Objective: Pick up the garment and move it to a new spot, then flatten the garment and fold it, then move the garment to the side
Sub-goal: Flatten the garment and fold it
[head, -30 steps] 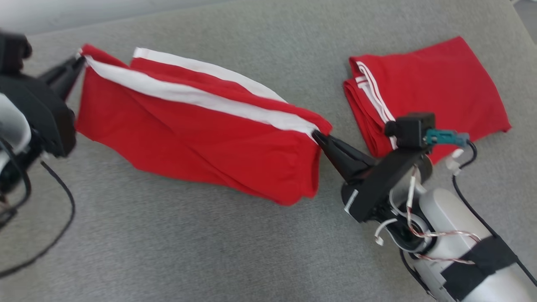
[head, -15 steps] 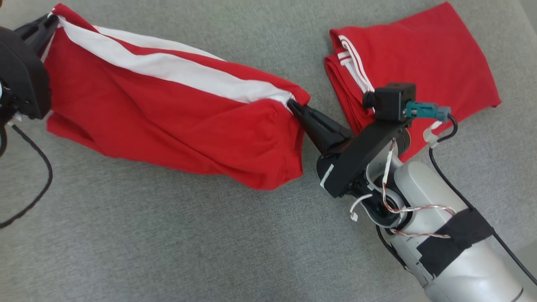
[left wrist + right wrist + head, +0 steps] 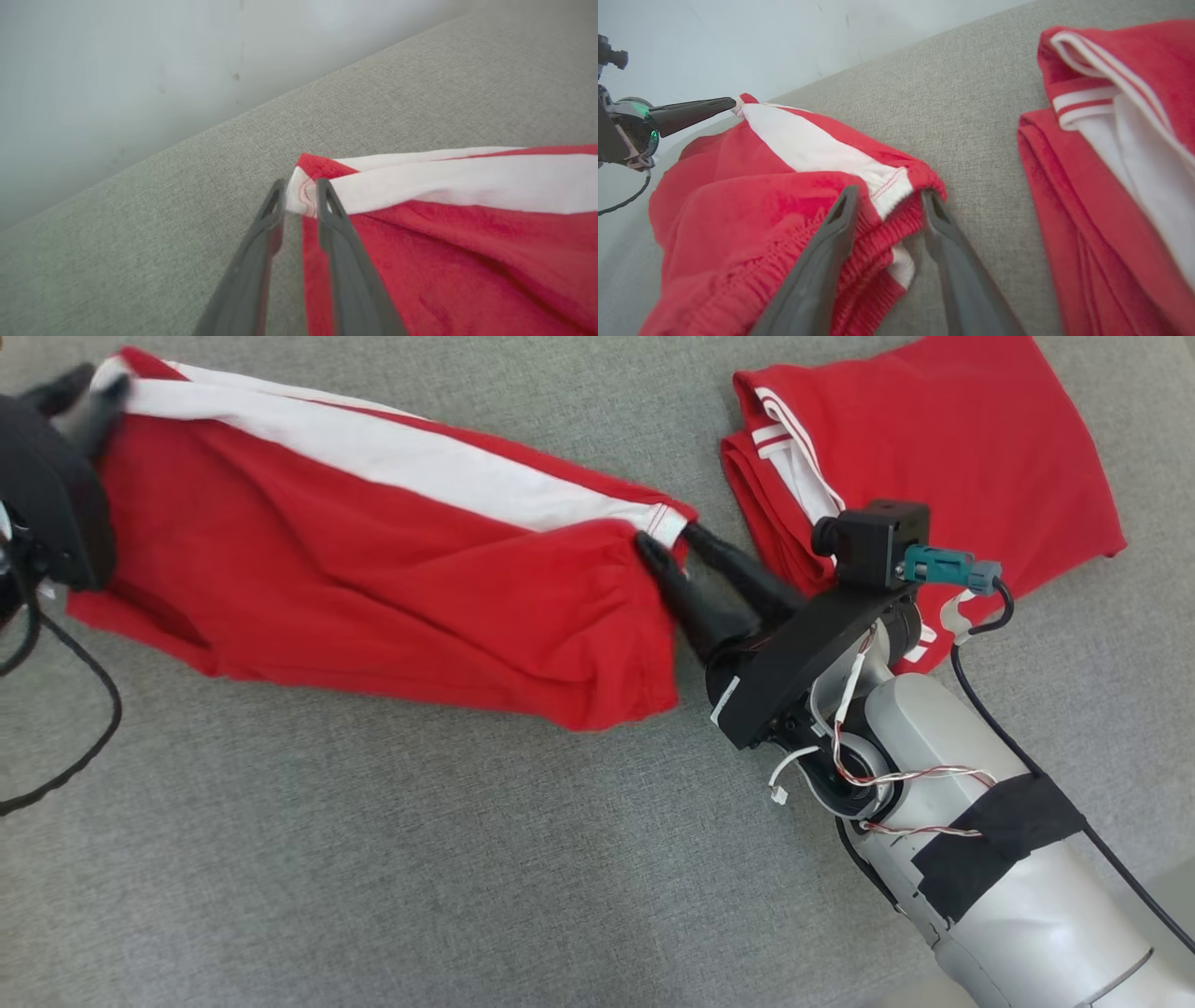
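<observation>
The garment [image 3: 373, 579] is a red piece with a broad white stripe, stretched out flat across the grey cushion [image 3: 420, 859]. My right gripper [image 3: 667, 537] stands open at its right end, with the elastic waistband corner lying loose between the spread fingers. The right wrist view shows that gripper [image 3: 889, 193] straddling the waistband of the garment [image 3: 761, 196]. My left gripper [image 3: 301, 186] is at the far left corner of the garment [image 3: 467, 242], fingers parted, the white hem tip still between them. It looks blurred in the head view [image 3: 93, 387] and appears side-on in the right wrist view [image 3: 733, 101].
A second red garment [image 3: 934, 457], folded, with thin white stripes, lies on the cushion just right of my right gripper [image 3: 1111, 163]. A black cable [image 3: 84, 747] loops at the left edge. A pale wall [image 3: 140, 70] runs behind the cushion's far edge.
Both grippers have gone from shut on the garment's two ends to open. The garment has sunk from hanging taut between them to lying flatter on the cushion. The head view has shifted.
</observation>
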{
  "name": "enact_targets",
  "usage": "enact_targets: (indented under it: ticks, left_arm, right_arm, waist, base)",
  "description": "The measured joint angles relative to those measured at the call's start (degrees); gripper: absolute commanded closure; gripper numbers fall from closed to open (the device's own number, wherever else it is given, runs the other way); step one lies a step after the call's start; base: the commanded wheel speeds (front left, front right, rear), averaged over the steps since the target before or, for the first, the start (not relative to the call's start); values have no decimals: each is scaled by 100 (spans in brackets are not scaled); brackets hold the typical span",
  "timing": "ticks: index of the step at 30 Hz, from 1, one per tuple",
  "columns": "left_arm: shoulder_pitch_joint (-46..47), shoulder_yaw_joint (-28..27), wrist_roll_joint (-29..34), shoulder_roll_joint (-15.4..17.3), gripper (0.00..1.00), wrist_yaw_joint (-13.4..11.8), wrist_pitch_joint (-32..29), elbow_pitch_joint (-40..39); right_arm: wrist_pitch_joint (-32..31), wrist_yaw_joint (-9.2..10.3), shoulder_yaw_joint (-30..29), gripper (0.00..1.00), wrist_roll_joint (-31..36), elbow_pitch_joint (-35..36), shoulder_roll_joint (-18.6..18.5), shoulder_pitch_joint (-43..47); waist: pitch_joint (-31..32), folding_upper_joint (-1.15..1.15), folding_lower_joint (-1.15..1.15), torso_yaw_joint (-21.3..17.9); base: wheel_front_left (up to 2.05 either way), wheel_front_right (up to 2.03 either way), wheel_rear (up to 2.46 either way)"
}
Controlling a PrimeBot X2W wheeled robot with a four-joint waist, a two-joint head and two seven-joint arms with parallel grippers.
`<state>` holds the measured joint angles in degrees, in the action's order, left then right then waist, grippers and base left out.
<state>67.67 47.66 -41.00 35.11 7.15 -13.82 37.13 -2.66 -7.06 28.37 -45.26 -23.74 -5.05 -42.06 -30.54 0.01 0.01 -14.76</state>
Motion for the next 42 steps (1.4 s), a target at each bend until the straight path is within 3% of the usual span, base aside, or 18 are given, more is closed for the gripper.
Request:
enact_targets:
  ticks: [12,25,32,42]
  left_arm:
    - [-82,431,-357,-167,0,0,812,255]
    - [-1355,733,-995,-234,0,0,1695,-108]
    - [-1763,721,-1229,-253,0,0,1905,-113]
    - [-1820,782,-1393,-326,0,0,2094,110]
  right_arm:
    - [470,0,121,0,124,-185,-224,1]
    - [931,2,313,0,662,370,-747,847]
    - [981,94,425,0,765,722,-744,1023]
    - [979,259,455,0,831,1013,-806,1179]
  waist:
    - [377,-1,-1,212]
    - [975,-2,-2,602]
    - [1125,-2,-2,768]
    - [1002,-2,-1,688]
  base:
    - [0,0,0]
    - [0,0,0]
    - [0,0,0]
    - [0,0,0]
